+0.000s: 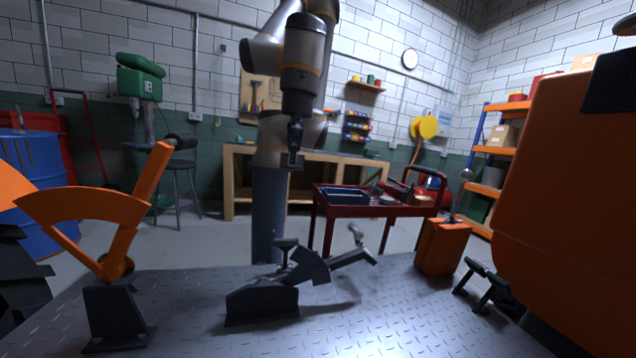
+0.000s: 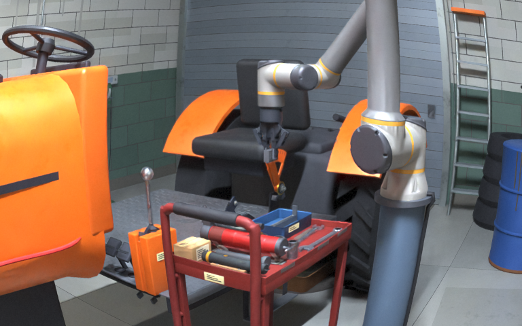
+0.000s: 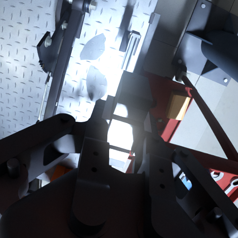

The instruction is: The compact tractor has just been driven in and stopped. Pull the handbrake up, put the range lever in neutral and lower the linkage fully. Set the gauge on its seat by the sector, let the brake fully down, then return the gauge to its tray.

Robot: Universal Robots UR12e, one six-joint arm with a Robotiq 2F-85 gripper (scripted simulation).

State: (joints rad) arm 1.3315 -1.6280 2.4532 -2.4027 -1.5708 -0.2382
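Observation:
The dark grey gauge block hangs in the air well above the blue tray on the red cart, pinched between the fingers of my gripper. Below on the tread-plate floor, the handbrake lever lies low by its toothed sector. A small T-shaped seat stands beside the sector. The range lever with its chrome knob rises from the orange box. The orange linkage lever stands over its quadrant at the left.
The red tool cart holds a grease gun, wrenches and a small box beside the tray. My arm's grey pedestal stands by it. The orange bonnet fills the right, with pedals at its foot.

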